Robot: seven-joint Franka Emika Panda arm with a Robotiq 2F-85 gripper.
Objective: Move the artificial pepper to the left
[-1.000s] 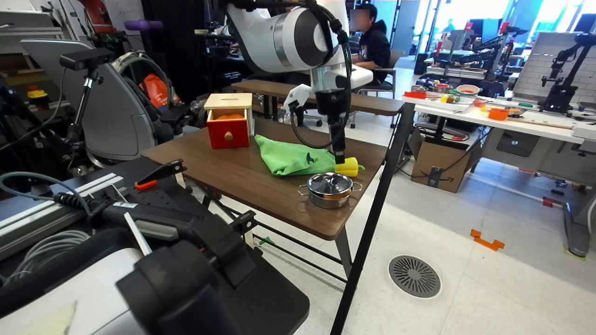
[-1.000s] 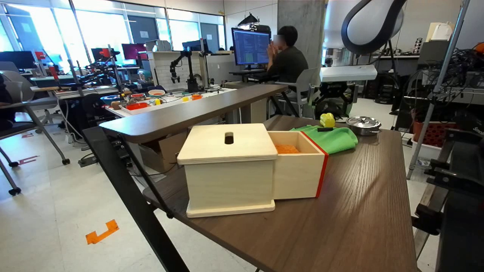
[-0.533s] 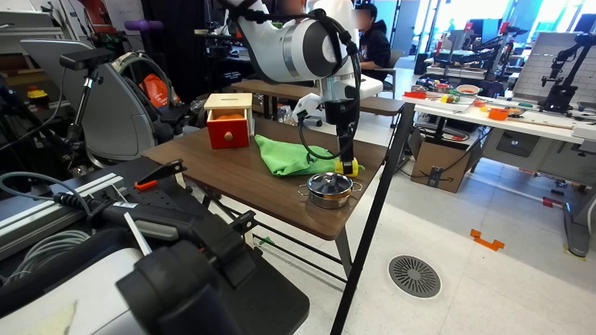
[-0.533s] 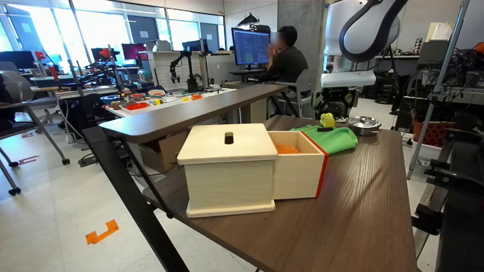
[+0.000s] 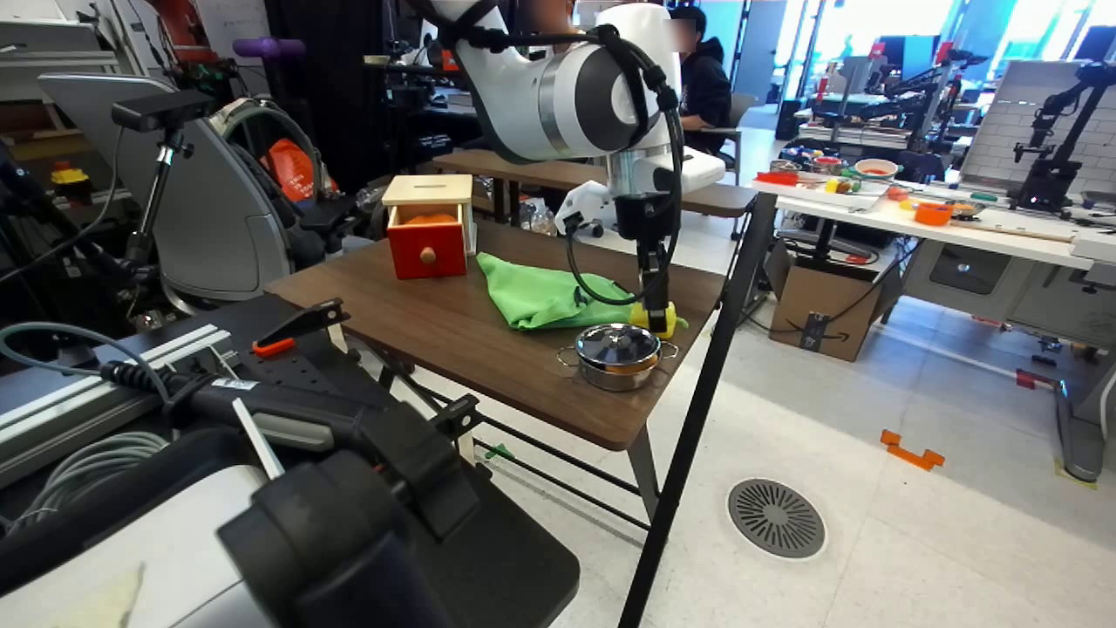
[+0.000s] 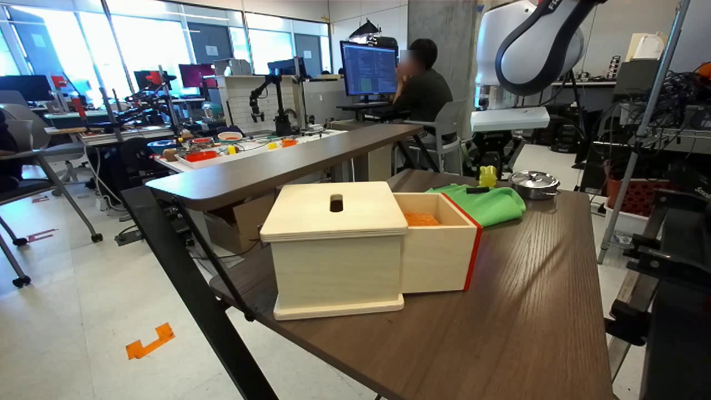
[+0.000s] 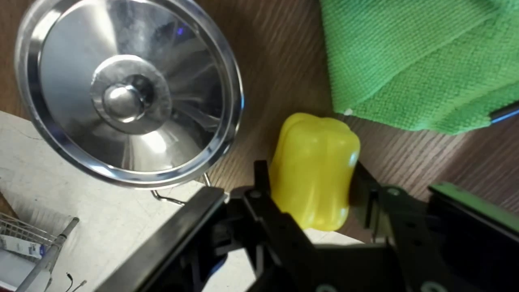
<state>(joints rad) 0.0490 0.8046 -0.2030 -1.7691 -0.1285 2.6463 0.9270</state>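
Yellow and glossy, the pepper (image 7: 314,170) is grasped by the end effector (image 7: 310,178), a finger (image 7: 262,177) being pressed to each side in the wrist view. It is not yet lifted off the surface (image 6: 527,311). It is positioned near the pot (image 5: 615,378), which is covered by a lid (image 7: 129,40), and near a corner of the green cloth (image 7: 405,61). In both exterior views, the box (image 6: 336,272) is seen well apart from it, with its drawer (image 6: 436,261) extended and something orange (image 6: 420,220) contained inside.
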